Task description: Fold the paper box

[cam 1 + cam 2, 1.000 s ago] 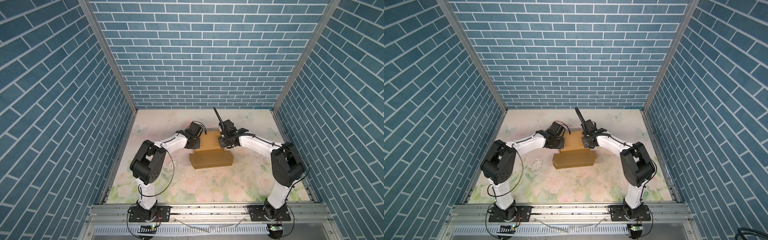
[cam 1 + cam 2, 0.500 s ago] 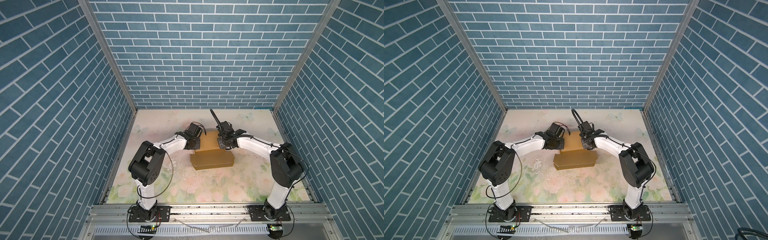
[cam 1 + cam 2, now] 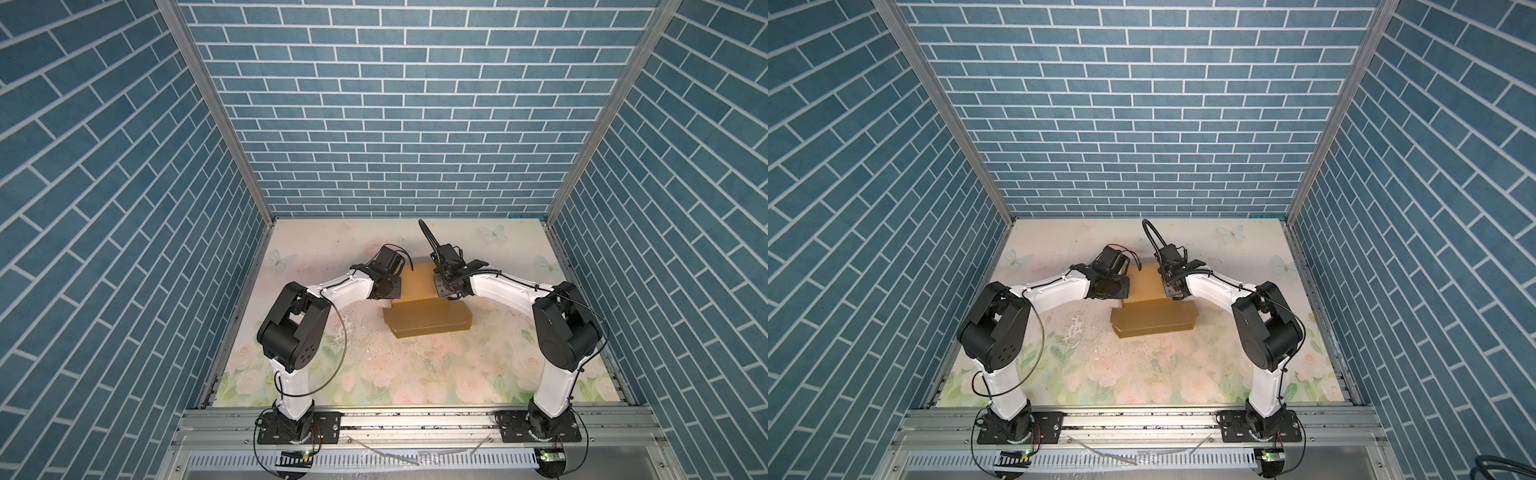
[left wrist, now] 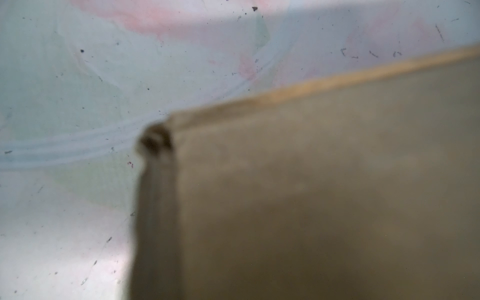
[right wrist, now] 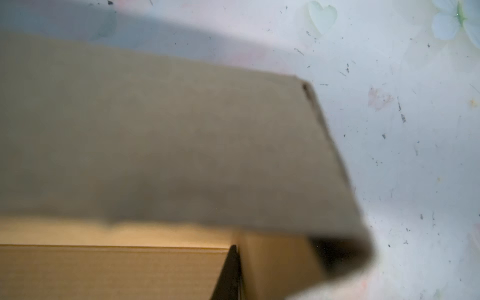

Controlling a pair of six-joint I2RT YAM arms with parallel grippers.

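The paper box (image 3: 428, 322) lies mid-table (image 3: 374, 374), with the left gripper (image 3: 394, 286) and right gripper (image 3: 441, 286) flanking its rear panel (image 3: 419, 281), probably bracing it for folding; right jaws closed, left jaws indeterminable.

Blurred, cropped at edges: paper box (image 4: 311, 194) (both wrist views).

The paper box (image 3: 428, 322) is matt brown cardboard; the table (image 3: 415, 374) looks smooth and scuffed.
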